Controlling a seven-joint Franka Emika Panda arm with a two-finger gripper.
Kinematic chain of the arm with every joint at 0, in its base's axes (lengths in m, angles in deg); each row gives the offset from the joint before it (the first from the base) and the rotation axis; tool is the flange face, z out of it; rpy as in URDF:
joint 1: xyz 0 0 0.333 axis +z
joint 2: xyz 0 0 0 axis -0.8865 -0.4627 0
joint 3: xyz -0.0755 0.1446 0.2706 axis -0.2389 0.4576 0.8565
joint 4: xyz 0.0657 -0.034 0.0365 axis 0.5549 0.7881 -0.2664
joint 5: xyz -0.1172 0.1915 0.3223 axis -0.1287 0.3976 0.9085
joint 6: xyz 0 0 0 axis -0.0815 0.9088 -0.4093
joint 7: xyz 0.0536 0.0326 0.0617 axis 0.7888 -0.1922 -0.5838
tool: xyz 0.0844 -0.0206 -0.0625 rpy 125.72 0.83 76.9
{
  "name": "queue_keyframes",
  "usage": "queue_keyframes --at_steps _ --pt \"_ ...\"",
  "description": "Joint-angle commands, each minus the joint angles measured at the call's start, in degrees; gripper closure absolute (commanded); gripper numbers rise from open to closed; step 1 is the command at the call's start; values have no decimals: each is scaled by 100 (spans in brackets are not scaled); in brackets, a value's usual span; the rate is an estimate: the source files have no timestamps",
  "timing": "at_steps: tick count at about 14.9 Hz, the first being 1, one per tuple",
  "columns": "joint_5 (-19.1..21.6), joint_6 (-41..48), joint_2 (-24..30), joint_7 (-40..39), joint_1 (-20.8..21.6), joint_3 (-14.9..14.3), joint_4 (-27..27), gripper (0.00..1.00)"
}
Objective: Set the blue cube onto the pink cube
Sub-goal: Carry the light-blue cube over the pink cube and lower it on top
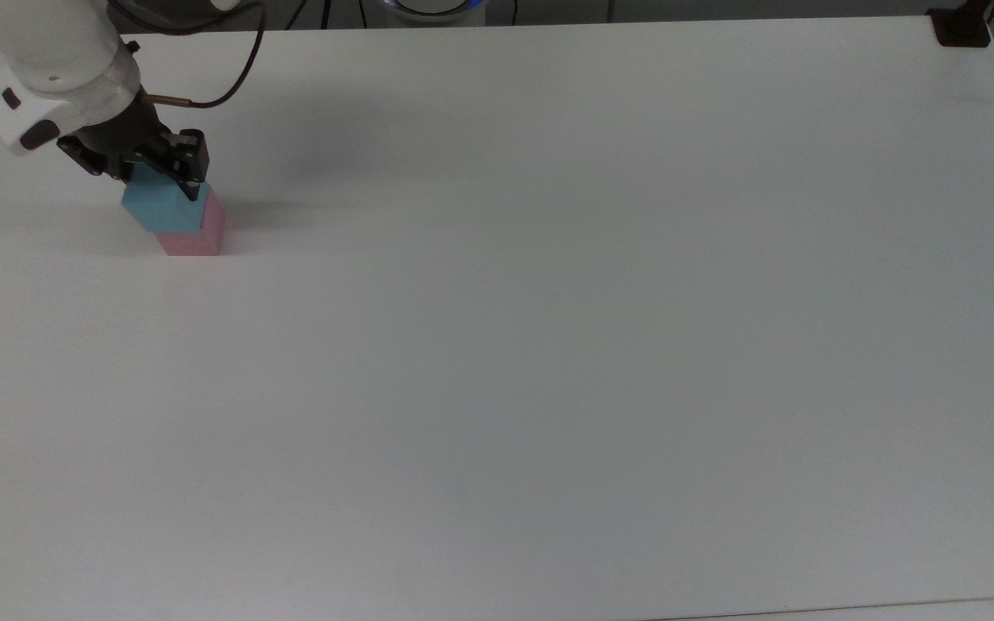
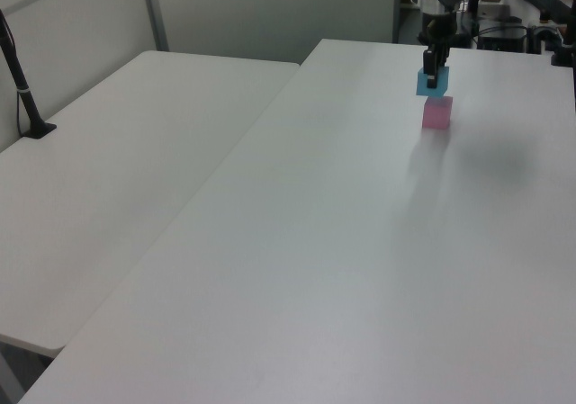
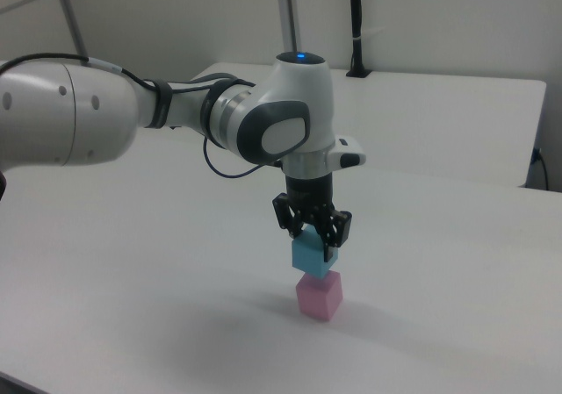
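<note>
- One small sky-blue matte cube [image 1: 160, 207] [image 2: 430, 83] [image 3: 311, 255], pinched between the two black fingers of the single tool [image 1: 154, 172] [image 2: 432, 69] [image 3: 313, 234], which is clamped onto its upper part.
- One small pastel pink matte cube [image 1: 197, 235] [image 2: 437, 113] [image 3: 319, 296], resting on the white table [image 1: 549, 328] [image 2: 360, 242] [image 3: 132, 280], near the top view's left edge.
- Blue cube directly above the pink one; in the right view, a thin gap or shadow line between them, so contact cannot be told for sure.
- Seen in the top view: blue cube covering most of the pink cube's top, shifted slightly toward the top view's upper left, with only a pink strip left showing along the lower and right sides.
- Seen in the left view: both cubes far off near the left view's upper right, blue stacked over pink, plus a second white table [image 2: 117, 161] alongside and a black post [image 2: 22, 89] standing on it at the left view's left.
- Seen in the right view: one white arm [image 3: 176, 118] with grey joints reaching in from the right view's left, wrist pointing straight down, a blue light [image 3: 300, 58] on its upper joint, a black cable [image 3: 215, 161] looping beneath it.
- Seen in the top view's upper right corner: one small black mount [image 1: 961, 30] on the table's edge.
</note>
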State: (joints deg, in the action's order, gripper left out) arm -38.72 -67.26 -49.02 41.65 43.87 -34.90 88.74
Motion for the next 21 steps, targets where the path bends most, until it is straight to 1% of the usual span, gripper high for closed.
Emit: queue_keyframes --at_steps 1,5,12,13,14,15,16,19,21 --pt "-2 -209 133 73 72 -3 349 49" --pt "-274 -262 142 74 64 -3 437 49" --pt "-485 -473 142 74 20 -3 516 48" --pt "-503 -473 142 65 11 -3 516 46" --pt "-555 -473 142 73 11 -3 525 32" --pt "-573 -464 151 82 2 -12 517 6" --pt "-573 -456 194 126 -33 -12 516 0" --pt "-556 -403 221 258 -51 -12 481 0" --pt "-538 -368 404 581 -51 -12 464 0"
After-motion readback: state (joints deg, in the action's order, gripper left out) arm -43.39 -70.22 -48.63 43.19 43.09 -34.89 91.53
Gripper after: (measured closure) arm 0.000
